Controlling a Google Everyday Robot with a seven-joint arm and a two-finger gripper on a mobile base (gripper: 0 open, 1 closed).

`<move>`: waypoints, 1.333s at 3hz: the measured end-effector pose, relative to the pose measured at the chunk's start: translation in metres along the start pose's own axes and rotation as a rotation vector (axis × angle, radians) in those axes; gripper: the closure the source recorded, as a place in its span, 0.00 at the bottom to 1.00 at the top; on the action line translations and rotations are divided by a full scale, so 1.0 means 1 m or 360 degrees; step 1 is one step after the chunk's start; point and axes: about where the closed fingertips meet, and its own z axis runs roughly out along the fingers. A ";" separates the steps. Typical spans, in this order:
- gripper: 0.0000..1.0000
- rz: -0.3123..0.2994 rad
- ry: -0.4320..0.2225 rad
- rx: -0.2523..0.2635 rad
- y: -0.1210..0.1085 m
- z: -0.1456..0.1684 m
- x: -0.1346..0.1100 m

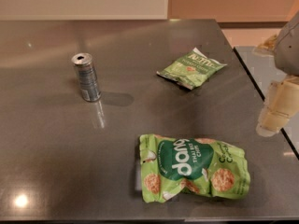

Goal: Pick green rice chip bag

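The green rice chip bag (194, 168) lies flat on the dark table (60, 148) near its front edge, right of centre. It is light green with a dark green circle, white "dang" lettering and pictured round tan chips. My gripper (274, 110) hangs at the right edge of the view, above the table's right side, to the right of the bag and a little farther back. It is apart from the bag and holds nothing that I can see.
A smaller green packet (191, 67) with a white torn edge lies farther back, right of centre. A silver drink can (86, 77) stands upright at the left. A second surface (261, 69) adjoins on the right, across a narrow gap.
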 end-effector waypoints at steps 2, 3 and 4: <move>0.00 -0.0142 -0.0124 -0.0191 0.040 0.044 -0.009; 0.00 -0.0194 -0.0156 -0.0306 0.065 0.068 -0.019; 0.00 -0.0240 -0.0168 -0.0397 0.086 0.087 -0.029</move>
